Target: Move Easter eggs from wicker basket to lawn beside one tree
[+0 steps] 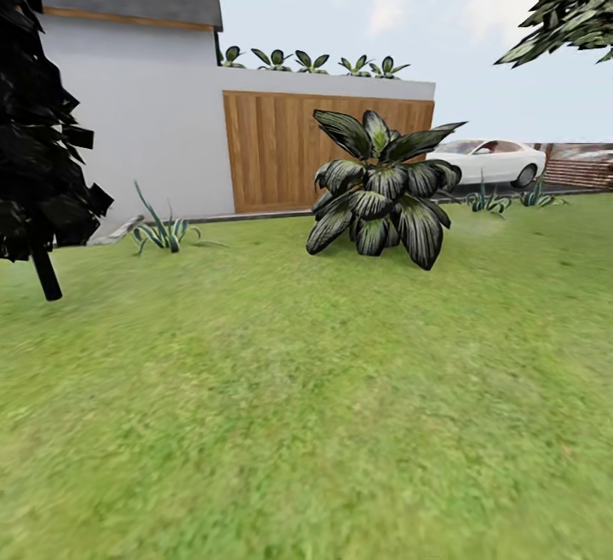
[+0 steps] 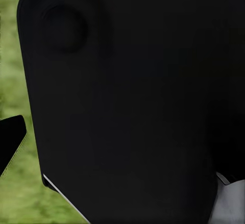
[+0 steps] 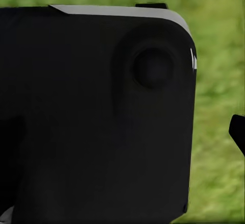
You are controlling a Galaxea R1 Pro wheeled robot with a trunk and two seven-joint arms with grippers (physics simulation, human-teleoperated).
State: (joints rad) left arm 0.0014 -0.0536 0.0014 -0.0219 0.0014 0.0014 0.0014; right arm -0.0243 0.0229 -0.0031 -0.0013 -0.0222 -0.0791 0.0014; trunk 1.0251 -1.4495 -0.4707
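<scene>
Green lawn (image 1: pixel 306 424) ahead — broad-leafed plant (image 1: pixel 379 190) before wooden fence (image 1: pixel 281 151), white car (image 1: pixel 489 160) beyond; jaw state of both grippers — cannot tell.

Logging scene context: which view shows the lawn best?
The head view: the lawn stretches wide up to the wall and a leafy plant. Both wrist views give blurred green strips beside dark robot parts.

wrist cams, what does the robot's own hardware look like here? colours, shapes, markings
Both wrist views show a matte black body panel with rounded corners, a shallow round boss near one corner, and a thin pale grey edge strip. A black tip pokes in at the frame edge over the lawn. No cables or markings visible.
</scene>
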